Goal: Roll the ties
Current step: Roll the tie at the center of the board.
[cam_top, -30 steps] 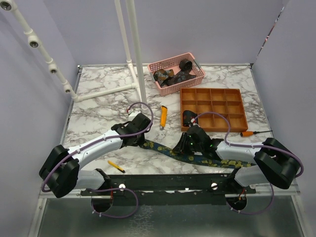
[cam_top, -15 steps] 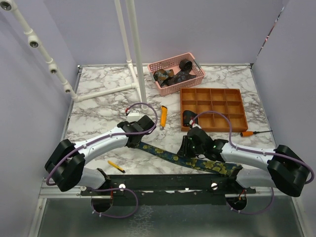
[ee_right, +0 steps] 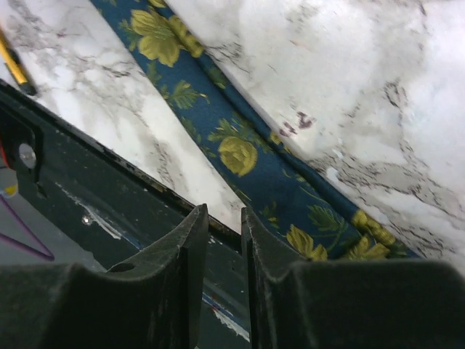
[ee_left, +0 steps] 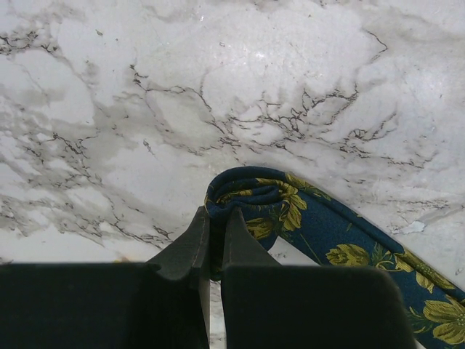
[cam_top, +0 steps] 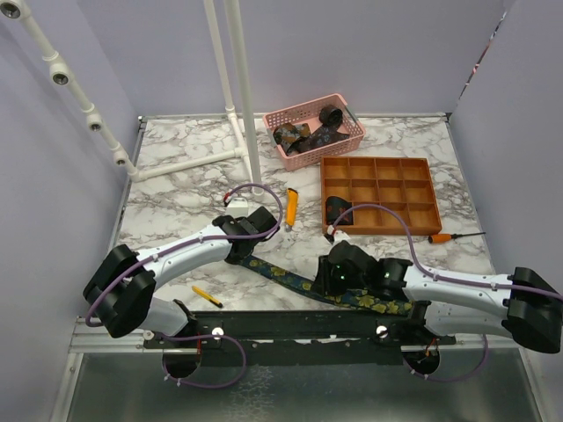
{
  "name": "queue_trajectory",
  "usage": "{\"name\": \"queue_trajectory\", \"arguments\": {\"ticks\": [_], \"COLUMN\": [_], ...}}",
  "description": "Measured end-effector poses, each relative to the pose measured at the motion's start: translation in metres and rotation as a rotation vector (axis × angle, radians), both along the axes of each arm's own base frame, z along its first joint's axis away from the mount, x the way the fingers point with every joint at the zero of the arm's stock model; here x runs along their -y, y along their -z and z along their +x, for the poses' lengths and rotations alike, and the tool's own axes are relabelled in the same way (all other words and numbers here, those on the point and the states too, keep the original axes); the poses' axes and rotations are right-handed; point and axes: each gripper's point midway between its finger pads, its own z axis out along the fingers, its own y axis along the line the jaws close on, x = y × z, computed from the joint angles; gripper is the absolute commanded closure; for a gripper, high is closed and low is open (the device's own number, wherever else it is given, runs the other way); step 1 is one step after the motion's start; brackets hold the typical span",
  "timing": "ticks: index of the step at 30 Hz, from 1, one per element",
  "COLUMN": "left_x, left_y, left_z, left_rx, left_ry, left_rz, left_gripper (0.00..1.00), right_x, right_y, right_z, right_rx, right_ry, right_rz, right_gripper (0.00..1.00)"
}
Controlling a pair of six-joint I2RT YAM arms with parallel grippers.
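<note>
Farthest left, a yellow pencil (cam_top: 207, 296) lies by the near rail. Next, the left gripper (ee_left: 216, 218) is pinched tight on the folded end of a navy tie (ee_left: 327, 233) with yellow flowers, which runs flat across the marble table (cam_top: 176, 202) toward the right. An orange knife (cam_top: 291, 207) lies beyond it. The right gripper (ee_right: 224, 218) hovers at the tie's near side, jaws a narrow slit apart with nothing between. At the back, more ties (cam_top: 308, 136) sit in a pink basket (cam_top: 325, 156) behind an orange tray (cam_top: 378, 160).

Left arm (cam_top: 189, 251) jaws pinched shut; right arm (cam_top: 457, 286) jaws narrowly parted.
</note>
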Motion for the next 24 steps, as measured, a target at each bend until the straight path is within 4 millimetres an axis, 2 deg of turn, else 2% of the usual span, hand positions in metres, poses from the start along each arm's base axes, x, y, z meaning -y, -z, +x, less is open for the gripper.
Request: {"name": "queue_trajectory", "arguments": {"ticks": [4,9,13,18,24], "left_x": [-0.001,-0.006,-0.006,-0.006,-0.005], "left_y": [0.002,0.006,0.003,0.0,0.001], "left_z": [-0.001,-0.005,-0.006,-0.006,-0.005], "left_rx": [0.002,-0.001,0.012,0.026,0.029], "left_ry": [-0.003,-0.007,-0.013,-0.017,-0.02], "left_rz": [0.004,0.006,-0.01,-0.025,-0.03], "left_gripper": [1.0,1.0,1.0,1.0,1.0], "right_x": [0.008,0.026,0.028,0.032,0.04], "right_y": [0.01,0.041,0.044,0.045,0.045], "right_z": [-0.009,-0.024,-0.025,-0.015,0.013], "right_rx": [-0.045,-0.158,-0.207,-0.224,-0.204], "right_ry": [0.025,0.078,0.157,0.242,0.315], "right_rz": [-0.033,-0.141,-0.142,-0.172,-0.249], "right_gripper": [0.72,0.74,0.73,0.73,0.71]}}
